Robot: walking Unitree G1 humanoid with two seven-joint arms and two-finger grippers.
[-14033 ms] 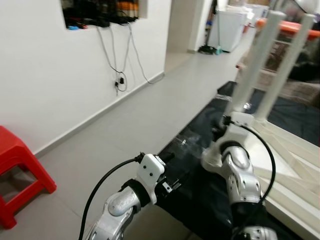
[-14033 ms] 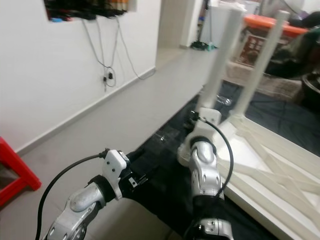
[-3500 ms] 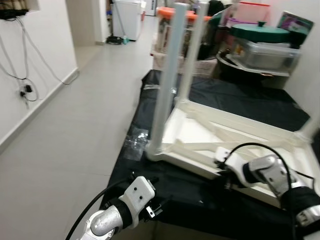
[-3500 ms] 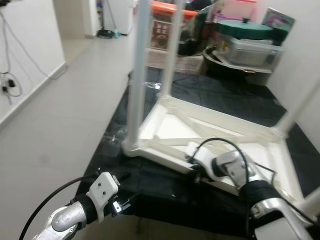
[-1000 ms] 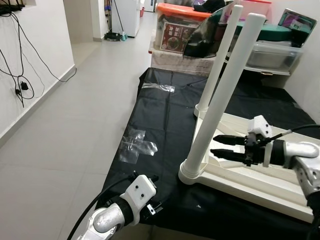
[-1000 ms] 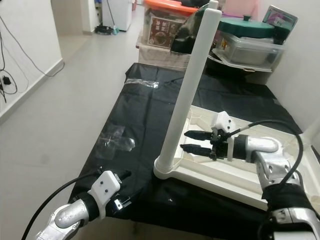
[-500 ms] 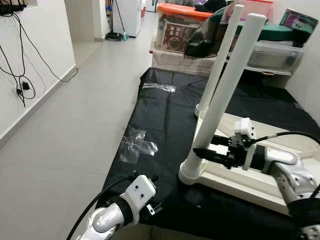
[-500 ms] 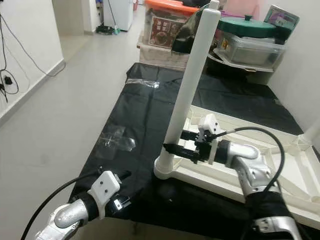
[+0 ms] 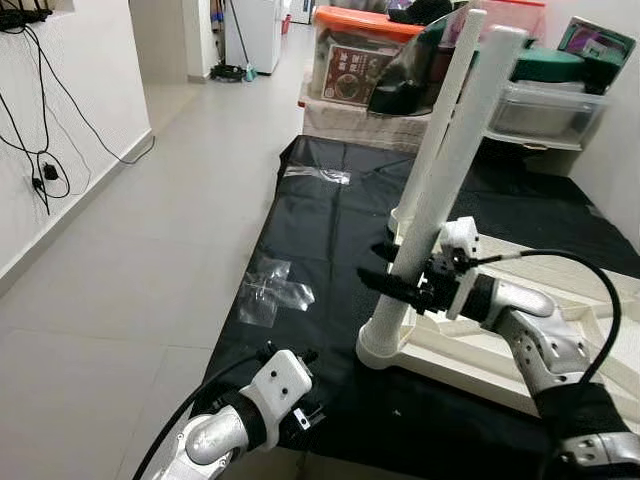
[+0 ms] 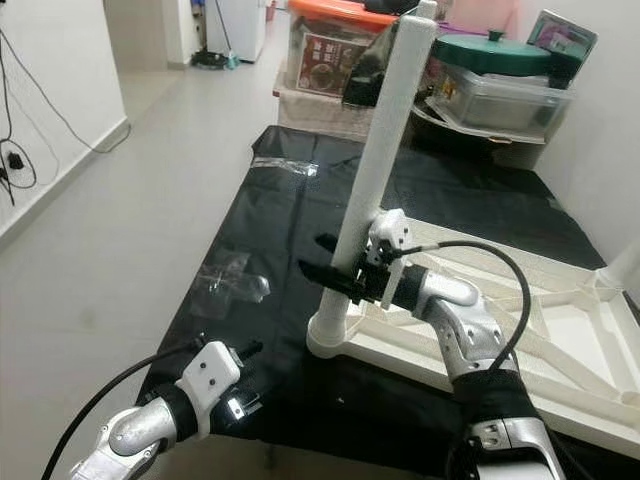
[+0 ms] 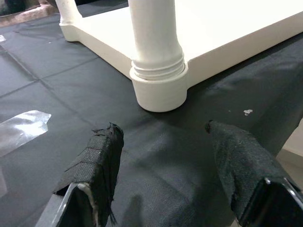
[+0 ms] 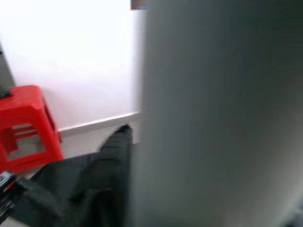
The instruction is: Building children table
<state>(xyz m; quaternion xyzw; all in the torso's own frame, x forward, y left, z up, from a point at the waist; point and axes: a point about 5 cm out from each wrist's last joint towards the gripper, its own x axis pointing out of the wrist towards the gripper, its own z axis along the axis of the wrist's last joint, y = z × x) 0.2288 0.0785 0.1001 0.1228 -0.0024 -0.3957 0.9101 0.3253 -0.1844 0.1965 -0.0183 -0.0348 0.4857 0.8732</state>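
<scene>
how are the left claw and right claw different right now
The right claw is raised and reaches across to the near table leg, one finger on each side of it; the left claw hangs low at the edge of the black sheet, holding nothing. The right claw is at the leg; the left claw stays short of that leg's base. Both are open.

You are looking at a black sheet (image 9: 330, 225) covering a raised table top, with the upside-down white table (image 9: 520, 330) and some clear plastic wrap (image 9: 272, 290) sitting on it.
</scene>
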